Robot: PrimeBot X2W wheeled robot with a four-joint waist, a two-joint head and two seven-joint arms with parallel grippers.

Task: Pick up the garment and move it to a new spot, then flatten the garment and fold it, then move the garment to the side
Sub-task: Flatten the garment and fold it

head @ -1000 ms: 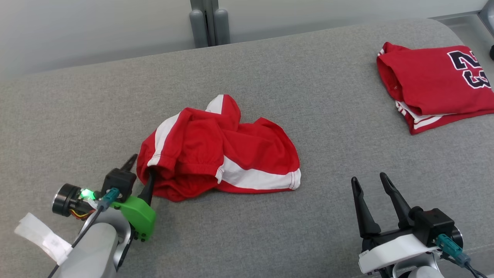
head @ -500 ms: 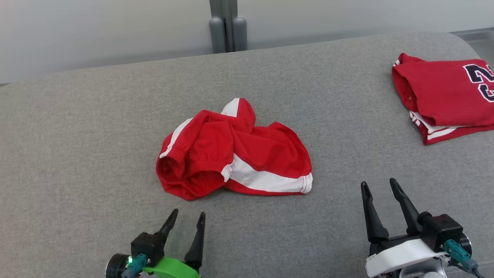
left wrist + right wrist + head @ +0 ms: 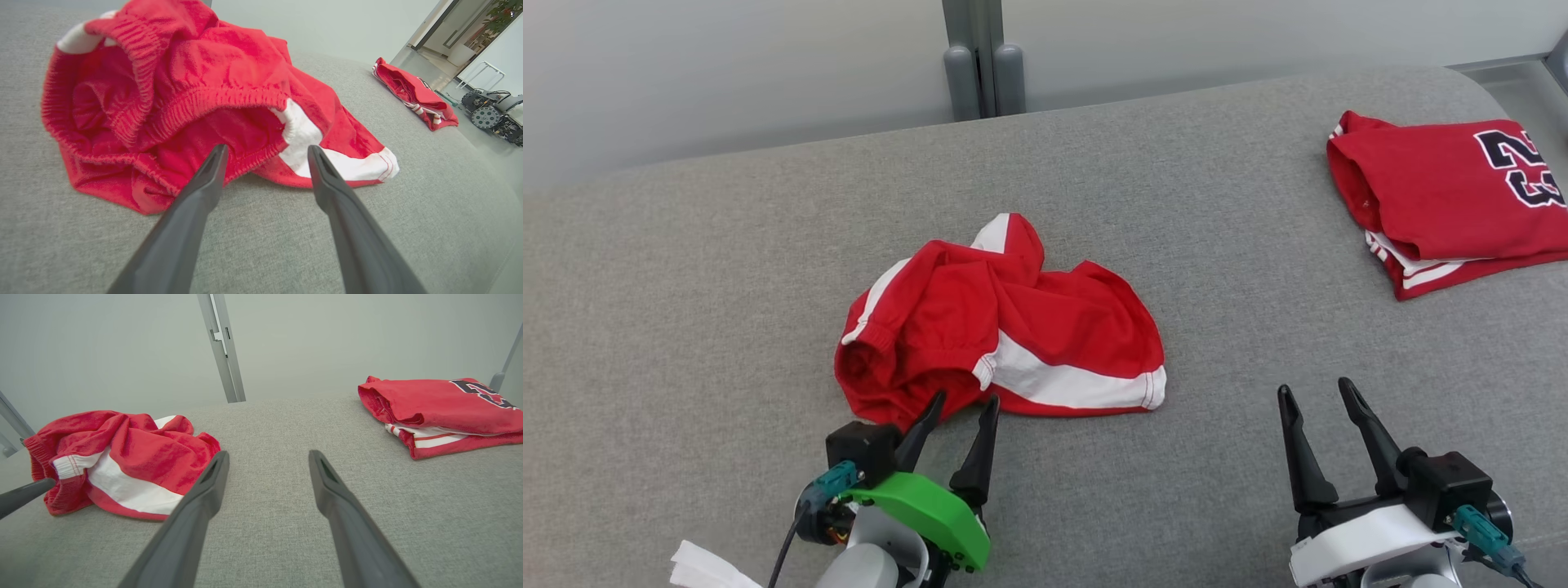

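Garment: red shorts with white side stripes, lying crumpled in a heap near the middle of the grey worktop. Not yet lifted, flattened or folded. A folded jersey sits well apart at the far right and is not part of this step.

Left end effector: open to a moderate gap, holding nothing. Its fingers lie low over the worktop, with the tips at the near edge of the heap. In the left wrist view the elastic waistband lies just ahead, between the tips. Whether a tip already touches the cloth cannot be told.

Right end effector: open, empty, standing well clear of the garment on its right side.

Step in hand, as judged: the first grasp for the pick-up.

Recommendations:
- Advance the left end effector low and straight, so that the lower finger passes under the waistband and not into the worktop cover.
- Take the thick elastic rather than loose cloth; it should slip less.
- Close fully before any lift.
- Lift slowly, so that the heap unrolls and does not drag.
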